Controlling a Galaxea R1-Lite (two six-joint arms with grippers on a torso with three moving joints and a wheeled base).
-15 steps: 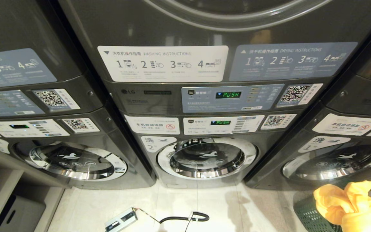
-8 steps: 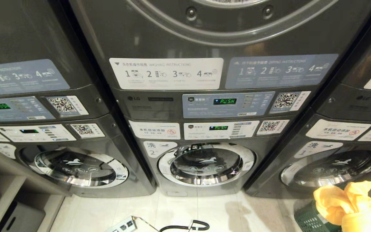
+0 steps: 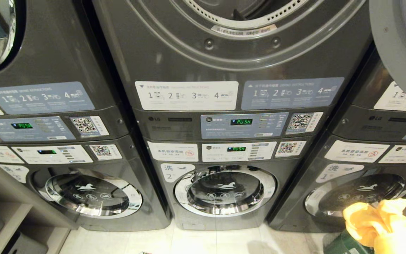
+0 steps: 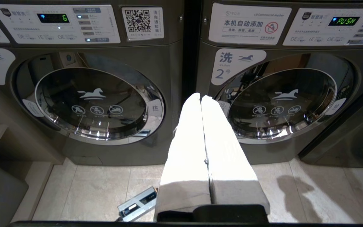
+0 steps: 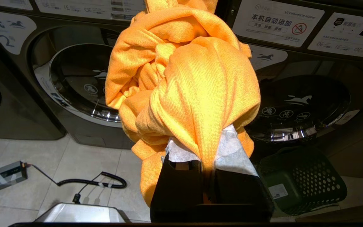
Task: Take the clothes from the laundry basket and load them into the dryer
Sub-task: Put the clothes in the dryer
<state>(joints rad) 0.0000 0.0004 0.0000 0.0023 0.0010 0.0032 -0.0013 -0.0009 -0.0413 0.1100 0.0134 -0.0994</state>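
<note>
Probably a self-service laundromat: numbered grey LG towers stand side by side, the dryer [image 3: 238,42] stacked above a washer [image 3: 224,190], with QR-code payment stickers [image 3: 300,121] beside its display

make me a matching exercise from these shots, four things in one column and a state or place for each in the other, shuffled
Things:
1. bright yellow-orange fabric clothes
2. dark green perforated plastic laundry basket
3. dark grey LG dryer of tower 2
4. left gripper

States or places:
A. door swung open, drum showing
B. shut on nothing, facing the washers
C. on the floor in front of a washer
D. bunched in the right gripper, off the floor

Pairs: 1-D, 2-C, 3-A, 4-B
</note>
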